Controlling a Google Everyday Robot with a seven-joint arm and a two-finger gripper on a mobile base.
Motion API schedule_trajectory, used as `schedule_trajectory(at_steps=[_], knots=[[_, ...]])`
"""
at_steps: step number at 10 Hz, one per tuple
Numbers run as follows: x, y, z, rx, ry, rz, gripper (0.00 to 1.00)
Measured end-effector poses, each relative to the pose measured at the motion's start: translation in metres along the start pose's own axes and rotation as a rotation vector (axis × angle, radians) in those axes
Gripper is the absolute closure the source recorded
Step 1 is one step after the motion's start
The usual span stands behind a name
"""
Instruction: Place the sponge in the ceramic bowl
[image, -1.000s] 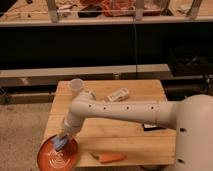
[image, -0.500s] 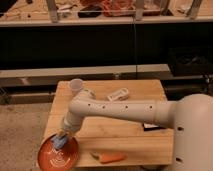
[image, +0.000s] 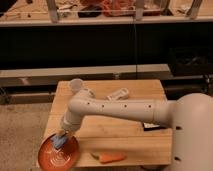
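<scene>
Claw (image: 63, 135) barely moved, now opening on sponge (image: 60, 142) over ceramic bowl (image: 52, 159); arm (image: 120, 107) stretched across table (image: 131, 136), wrist bent dwn.

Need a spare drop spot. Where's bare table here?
Bare table: back-right corner, right of the white oblong object; front strip between the arm and the carrot. Crowded: front-left, where the gripper is at the sponge over the ceramic bowl.

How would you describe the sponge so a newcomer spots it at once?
On the wooden table, find the orange bowl by the front-left corner. The sponge is over it, just under the tool. It is the only light-blue block there.
</scene>
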Motion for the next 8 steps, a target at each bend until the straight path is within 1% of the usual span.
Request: schedule_trajectory(at_steps=[1, 2, 4, 5, 8], knots=[[0.0003, 0.0003, 0.0001, -0.001, 0.000, 0.000, 0.62], [0.0003, -0.0005, -0.0001, -0.002, -0.001, -0.001, 0.47], [0.0006, -0.0007, -0.0011, -0.003, -0.001, -0.001, 0.33], [0.0008, -0.0008, -0.0014, -0.003, -0.001, -0.001, 0.31], [0.0011, -0.0016, -0.0024, -0.007, -0.001, -0.002, 0.31]])
